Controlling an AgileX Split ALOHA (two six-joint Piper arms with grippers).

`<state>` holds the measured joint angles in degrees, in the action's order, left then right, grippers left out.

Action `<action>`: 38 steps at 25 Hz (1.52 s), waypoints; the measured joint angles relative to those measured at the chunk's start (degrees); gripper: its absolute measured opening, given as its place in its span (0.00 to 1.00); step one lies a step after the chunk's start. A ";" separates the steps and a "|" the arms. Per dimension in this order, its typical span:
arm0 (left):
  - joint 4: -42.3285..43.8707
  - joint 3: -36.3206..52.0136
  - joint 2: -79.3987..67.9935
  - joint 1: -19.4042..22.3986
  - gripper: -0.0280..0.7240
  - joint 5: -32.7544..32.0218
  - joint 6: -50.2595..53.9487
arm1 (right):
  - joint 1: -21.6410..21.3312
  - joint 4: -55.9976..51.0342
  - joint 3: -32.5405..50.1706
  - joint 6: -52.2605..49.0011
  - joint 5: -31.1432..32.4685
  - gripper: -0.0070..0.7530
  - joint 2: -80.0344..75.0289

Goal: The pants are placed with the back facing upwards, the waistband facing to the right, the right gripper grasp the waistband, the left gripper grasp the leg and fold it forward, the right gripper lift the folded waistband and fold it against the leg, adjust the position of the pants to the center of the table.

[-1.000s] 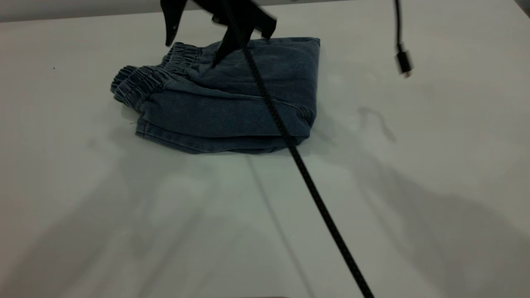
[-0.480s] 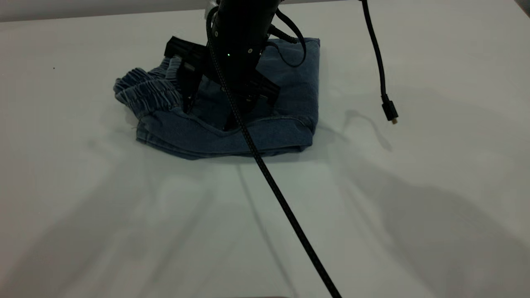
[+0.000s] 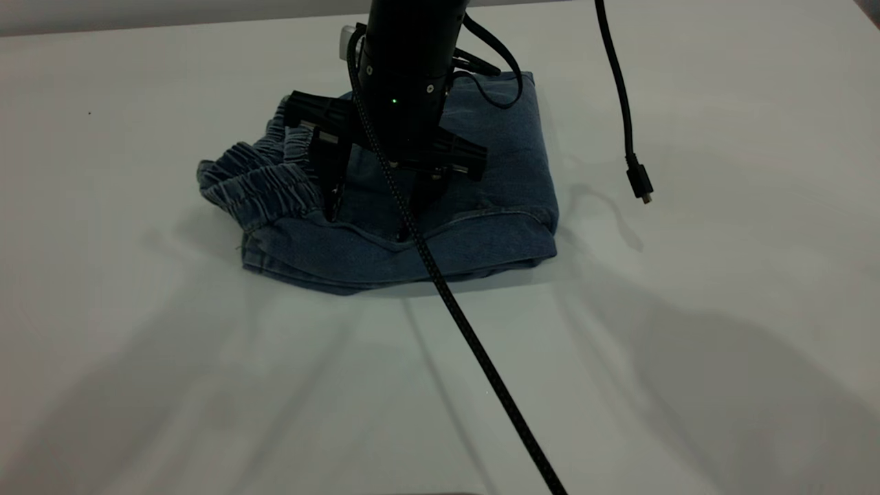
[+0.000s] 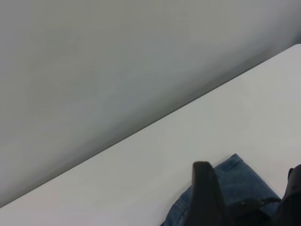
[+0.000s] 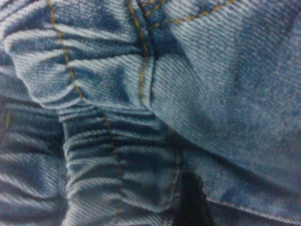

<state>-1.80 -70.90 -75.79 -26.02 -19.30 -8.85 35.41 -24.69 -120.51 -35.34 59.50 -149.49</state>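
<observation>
The blue denim pants (image 3: pixel 481 172) lie folded on the white table (image 3: pixel 687 309), with the gathered elastic waistband (image 3: pixel 261 182) at the bundle's left end. The printed leg is hidden in the fold. My right gripper (image 3: pixel 371 216) stands upright over the pants. It is open, and both fingertips (image 3: pixel 335 199) press into the top layer. The right wrist view is filled with denim (image 5: pixel 211 84), with one dark finger (image 5: pixel 190 202) against it. My left gripper (image 4: pixel 249 167) is open and held high, with a corner of the pants (image 4: pixel 244 181) far below it. It is outside the exterior view.
A braided black cable (image 3: pixel 467 330) runs from the right arm across the front of the pants to the near table edge. A second cable hangs at the right and ends in a loose plug (image 3: pixel 638 180). The table's far edge (image 4: pixel 155 121) meets a grey wall.
My right gripper came down from above the pants and set its fingertips on the denim. The whole bundle has since slid right and a little nearer the camera.
</observation>
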 joint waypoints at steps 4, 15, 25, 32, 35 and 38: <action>0.00 0.00 0.00 0.00 0.63 0.00 0.00 | 0.00 2.94 -1.74 0.17 1.74 0.59 2.00; 0.00 0.00 6.58 0.00 0.63 -6.37 -0.12 | 0.00 16.88 -11.37 17.64 11.06 0.59 17.68; 0.00 0.00 21.28 0.00 0.63 -29.94 -2.48 | 0.00 12.51 -11.31 30.25 12.68 0.59 37.09; 0.00 0.00 30.43 0.00 0.63 -47.75 -2.50 | 0.00 11.21 -0.19 33.26 12.85 0.59 54.70; 0.05 -0.01 33.59 0.00 0.63 -47.92 -2.36 | 0.00 11.63 8.69 34.34 12.97 0.59 62.40; 0.10 -0.01 36.11 0.00 0.63 -47.92 -1.26 | 0.00 11.76 18.38 35.34 13.02 0.59 70.04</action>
<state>-1.70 -70.91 -39.69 -26.02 -67.22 -10.11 35.41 -12.93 -102.13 0.00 72.53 -79.45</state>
